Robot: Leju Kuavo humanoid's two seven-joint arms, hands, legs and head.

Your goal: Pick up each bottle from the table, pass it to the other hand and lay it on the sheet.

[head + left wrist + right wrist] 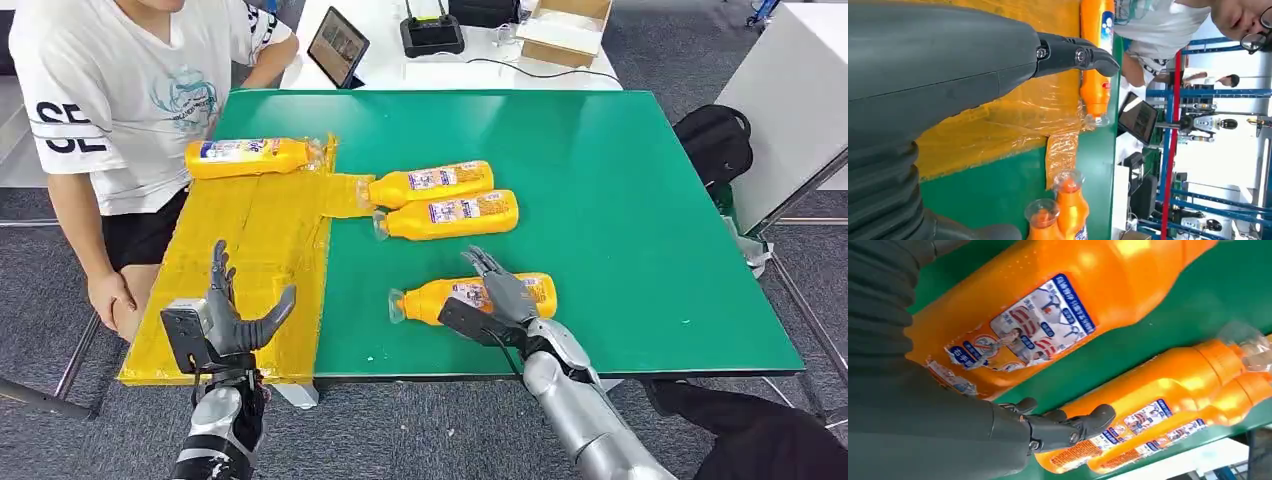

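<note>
Three bottles lie off the yellow sheet (250,260) — the right hand (500,295) rests, uncurled, over the nearest bottle (440,297). Next, probably, grasp it; left hand (235,318) waits spread, empty.

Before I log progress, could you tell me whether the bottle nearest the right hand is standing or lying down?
Lying down. The nearest bottle rests on its side on the green table, cap toward the yellow sheet; the right hand reaches over it.

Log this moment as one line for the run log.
right hand: over nearest bottle, grip unclear | left hand: open above sheet | one bottle on sheet | three bottles on table
</note>
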